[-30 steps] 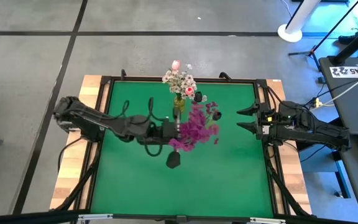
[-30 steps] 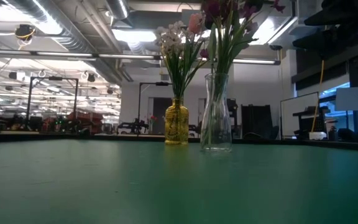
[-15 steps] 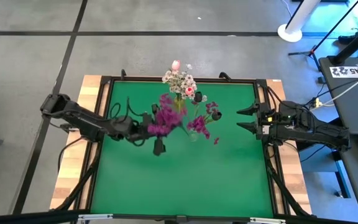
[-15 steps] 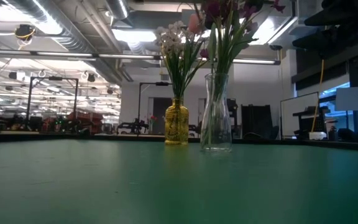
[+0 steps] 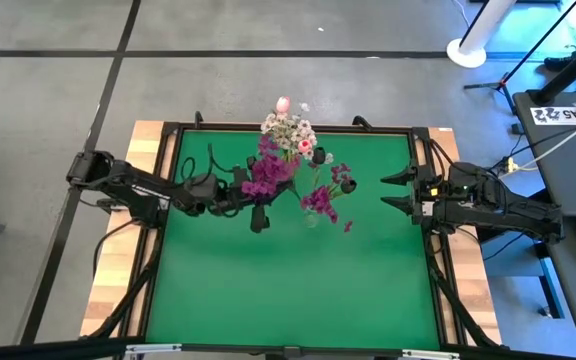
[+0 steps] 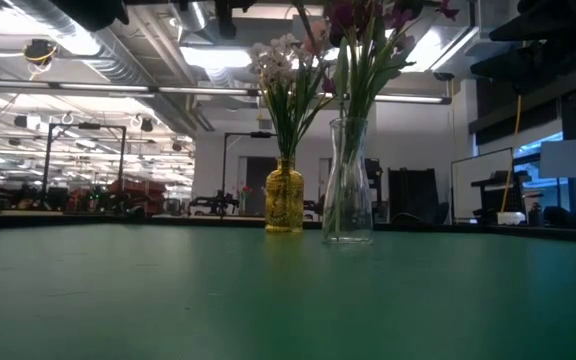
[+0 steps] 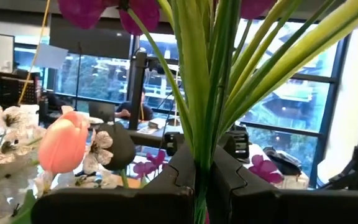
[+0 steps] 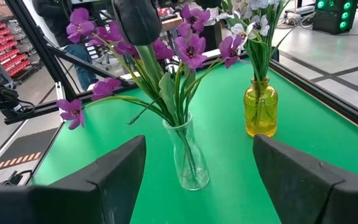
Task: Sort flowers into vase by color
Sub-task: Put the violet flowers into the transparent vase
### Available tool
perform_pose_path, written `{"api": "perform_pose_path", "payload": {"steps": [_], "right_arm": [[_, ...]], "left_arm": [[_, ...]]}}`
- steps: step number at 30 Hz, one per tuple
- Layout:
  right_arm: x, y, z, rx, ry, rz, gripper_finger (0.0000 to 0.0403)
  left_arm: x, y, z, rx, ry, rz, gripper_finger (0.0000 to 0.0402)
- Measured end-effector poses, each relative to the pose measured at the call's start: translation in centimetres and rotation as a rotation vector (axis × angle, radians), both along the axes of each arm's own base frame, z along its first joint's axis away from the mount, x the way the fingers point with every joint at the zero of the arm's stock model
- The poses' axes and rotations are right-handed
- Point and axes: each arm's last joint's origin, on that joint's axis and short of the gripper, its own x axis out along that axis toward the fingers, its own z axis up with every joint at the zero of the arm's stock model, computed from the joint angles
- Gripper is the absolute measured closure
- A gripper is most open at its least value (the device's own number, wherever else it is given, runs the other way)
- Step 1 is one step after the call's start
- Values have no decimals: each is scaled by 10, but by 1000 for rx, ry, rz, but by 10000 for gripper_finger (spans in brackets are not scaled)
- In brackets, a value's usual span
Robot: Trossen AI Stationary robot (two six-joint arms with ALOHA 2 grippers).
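The left hand [image 5: 251, 190] stayed closed tight on a bunch of purple flowers with green stems [image 5: 268, 170]. It had lifted them out of the clear glass vase [image 8: 187, 157] and carried them toward ten o'clock, above the green bench [image 5: 288, 280]. I think that bunch gets placed again. The right hand [image 5: 400, 190] waited wide open and empty at three o'clock. There were two vases: the clear one and a small yellow glass vase [image 8: 260, 109] holding white and pink flowers [image 5: 288, 128].

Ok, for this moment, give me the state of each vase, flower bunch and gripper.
Left gripper: shut on the purple sprigs, held above the mat.
Right gripper: open, empty, at the right edge.
Clear vase: upright, holding purple flowers.
Yellow vase: upright, holding pale flowers.
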Motion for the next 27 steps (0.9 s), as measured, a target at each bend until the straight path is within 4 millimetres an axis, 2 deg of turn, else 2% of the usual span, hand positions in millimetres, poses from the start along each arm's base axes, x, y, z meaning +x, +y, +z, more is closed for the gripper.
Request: {"api": "perform_pose_path", "payload": {"steps": [5,14,27], "right_arm": [[0,0,0,-1,0,-1,107],[0,0,0,0,3,-3,107],[0,0,0,1,4,-8,107]], "left_arm": [[2,4,-4,1,16,12,397],[17,8,-24,-31,15,-12,397],[18,10,-24,-15,5,4,397]]}}
